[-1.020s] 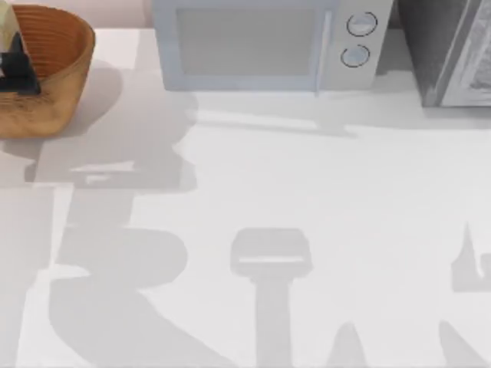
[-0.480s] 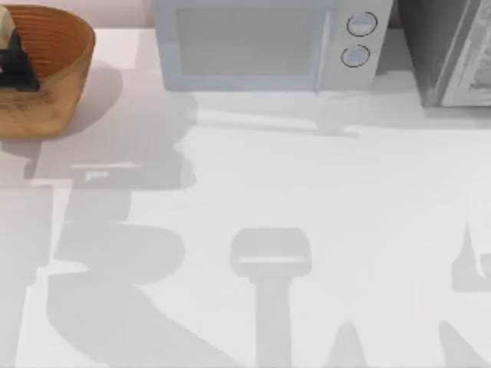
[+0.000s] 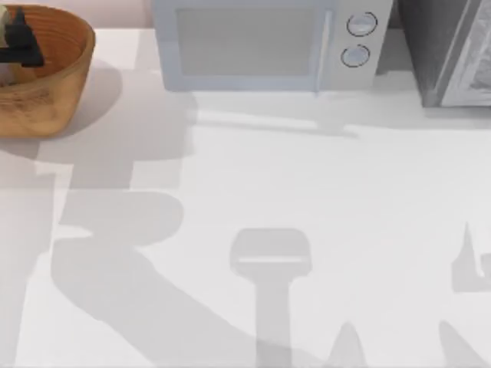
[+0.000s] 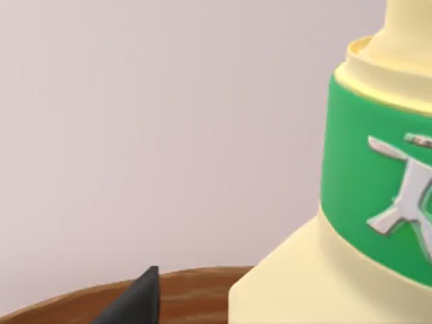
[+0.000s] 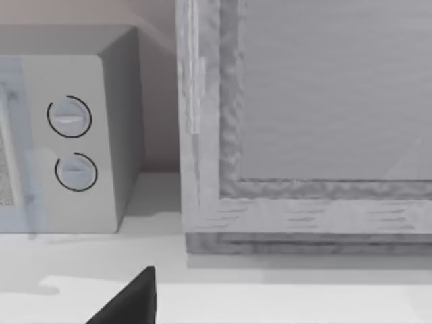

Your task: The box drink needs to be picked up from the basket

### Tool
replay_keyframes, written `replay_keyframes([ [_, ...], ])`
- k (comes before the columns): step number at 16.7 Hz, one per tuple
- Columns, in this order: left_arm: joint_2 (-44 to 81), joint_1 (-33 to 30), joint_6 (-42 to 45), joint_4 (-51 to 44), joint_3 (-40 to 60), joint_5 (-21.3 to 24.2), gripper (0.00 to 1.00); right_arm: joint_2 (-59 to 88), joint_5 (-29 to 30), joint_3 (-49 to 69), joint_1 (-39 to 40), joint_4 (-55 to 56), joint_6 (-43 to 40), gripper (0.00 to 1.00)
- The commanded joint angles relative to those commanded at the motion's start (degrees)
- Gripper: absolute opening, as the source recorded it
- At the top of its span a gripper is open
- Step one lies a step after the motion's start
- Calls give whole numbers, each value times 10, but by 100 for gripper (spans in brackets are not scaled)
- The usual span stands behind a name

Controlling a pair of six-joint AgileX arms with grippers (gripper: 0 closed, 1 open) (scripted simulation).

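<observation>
The basket, a round orange-brown wicker bowl, stands at the table's far left corner. Over its inside hangs my left gripper, open, not holding the box drink, whose pale cream top shows at the picture's left edge. In the left wrist view the box drink is very close, cream with a green band and white marks, above the basket's rim; one dark fingertip shows beside it. My right gripper is parked near the table's right side, facing the back.
A pale microwave with two round knobs stands at the back centre. A grey cabinet stands at the back right. Arm shadows lie across the white tabletop.
My left gripper has moved toward the back of the basket in the top view. The left arm's shadow has shifted on the table. The right arm has not moved.
</observation>
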Motion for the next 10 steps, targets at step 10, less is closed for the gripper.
replay_keyframes([
  [10,8,-1,0,-6,13,-1,70,0,0,0,0,0,0,100],
])
